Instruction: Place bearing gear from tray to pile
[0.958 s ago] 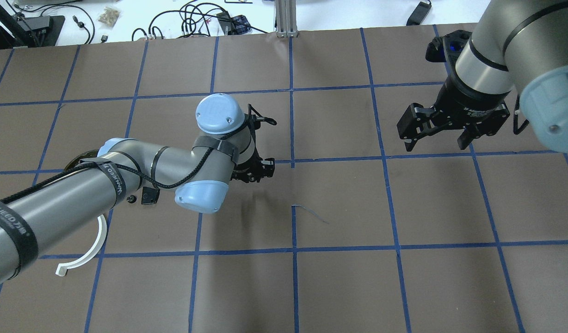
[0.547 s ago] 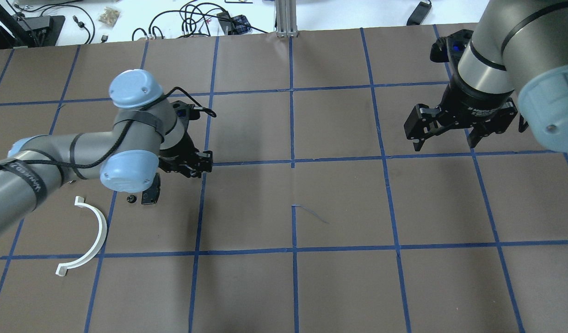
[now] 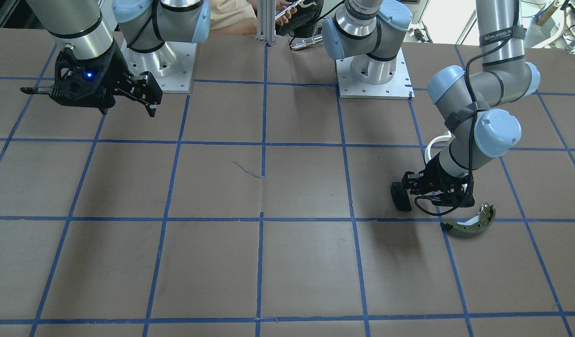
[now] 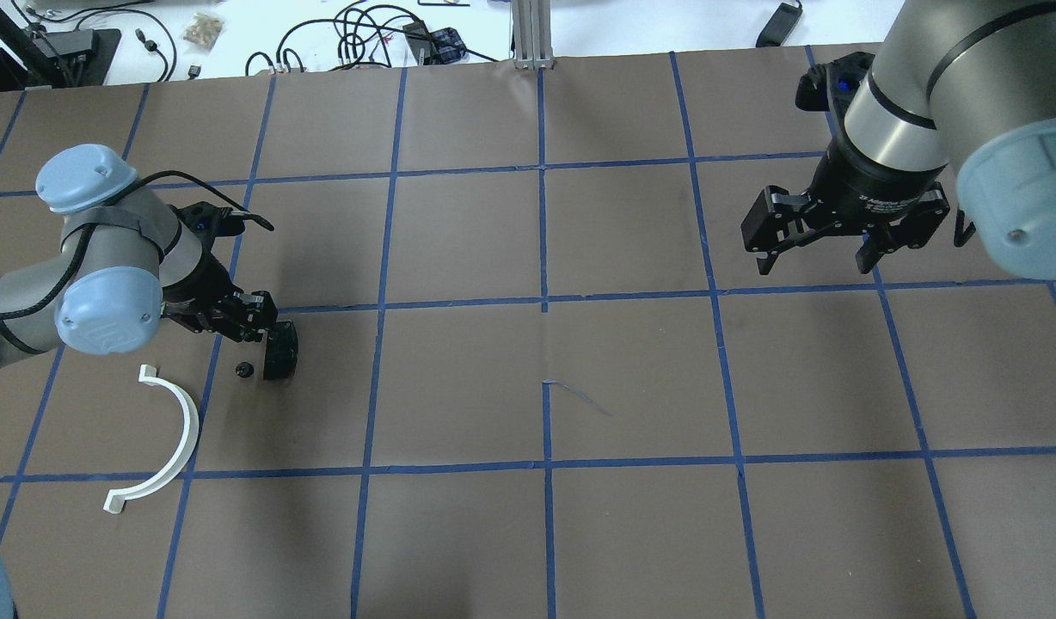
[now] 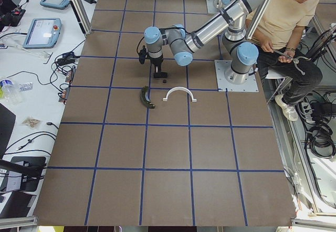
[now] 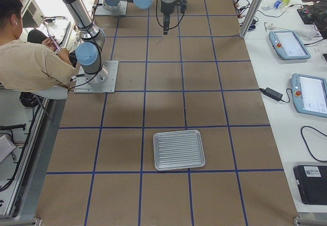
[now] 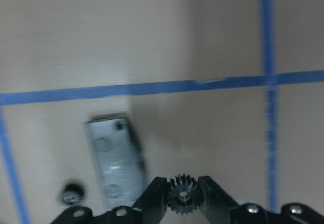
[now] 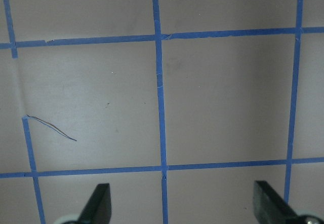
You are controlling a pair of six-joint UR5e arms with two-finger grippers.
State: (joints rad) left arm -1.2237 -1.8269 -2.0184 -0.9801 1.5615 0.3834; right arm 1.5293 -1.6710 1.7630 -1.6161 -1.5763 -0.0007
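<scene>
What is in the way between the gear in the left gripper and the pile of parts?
Nothing visible. The gear, clamped in the left gripper, hangs just beside the black brake pad, with no object between them.

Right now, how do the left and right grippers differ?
The left gripper is shut on the bearing gear; the right gripper is open and empty. The left gripper is down beside the black brake pad; the right gripper is higher, across the table. Both point downward.
</scene>
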